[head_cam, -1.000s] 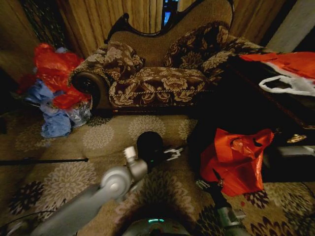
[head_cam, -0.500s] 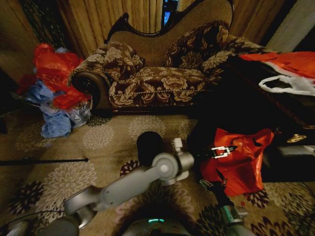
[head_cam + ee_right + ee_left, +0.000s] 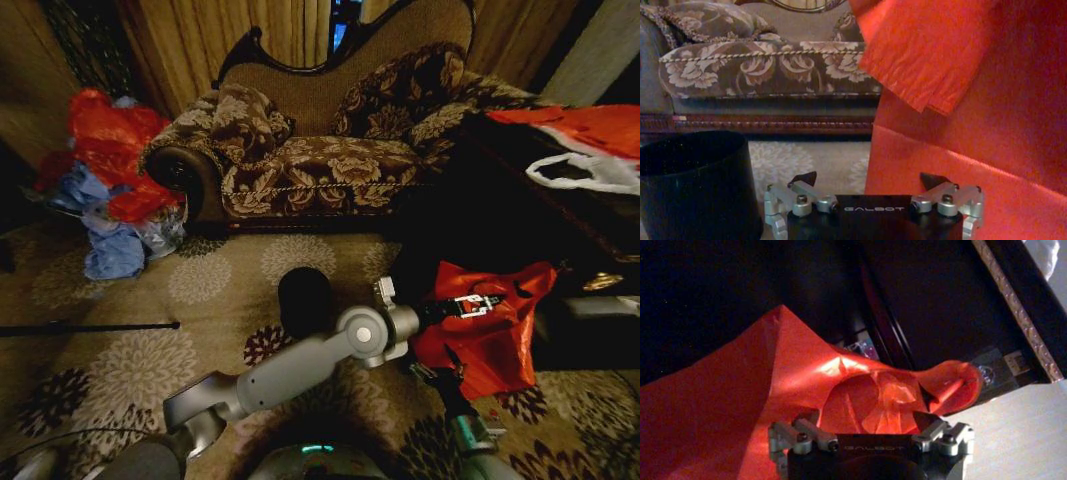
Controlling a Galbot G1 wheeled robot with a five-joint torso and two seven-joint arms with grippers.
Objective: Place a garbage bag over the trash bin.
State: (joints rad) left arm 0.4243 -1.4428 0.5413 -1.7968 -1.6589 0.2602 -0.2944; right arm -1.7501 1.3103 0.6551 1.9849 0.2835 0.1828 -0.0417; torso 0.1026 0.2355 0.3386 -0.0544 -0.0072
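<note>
Head view: left gripper (image 3: pixel 484 302) reaches from lower left across to centre-right, its tip over the upper part of the garbage bag (image 3: pixel 490 335). Left wrist view shows its fingers (image 3: pixel 929 418) spread wide, the red plastic just ahead between them, nothing clamped. Right gripper (image 3: pixel 440 366) sits at lower centre-right, at the bag's lower left edge; in the right wrist view its fingers (image 3: pixel 931 179) are also wide apart, the bag (image 3: pixel 960 100) hanging just in front and to the frame's right, not pinched. The bag lies propped right of centre beside dark furniture. Trash bin (image 3: pixel 305 300) stands upright on the patterned carpet (image 3: pixel 130 370) at centre, unlined, near the bag but apart. Sofa (image 3: pixel 330 150) fills upper centre; heap of red and blue bags (image 3: pixel 110 190) at upper left.
</note>
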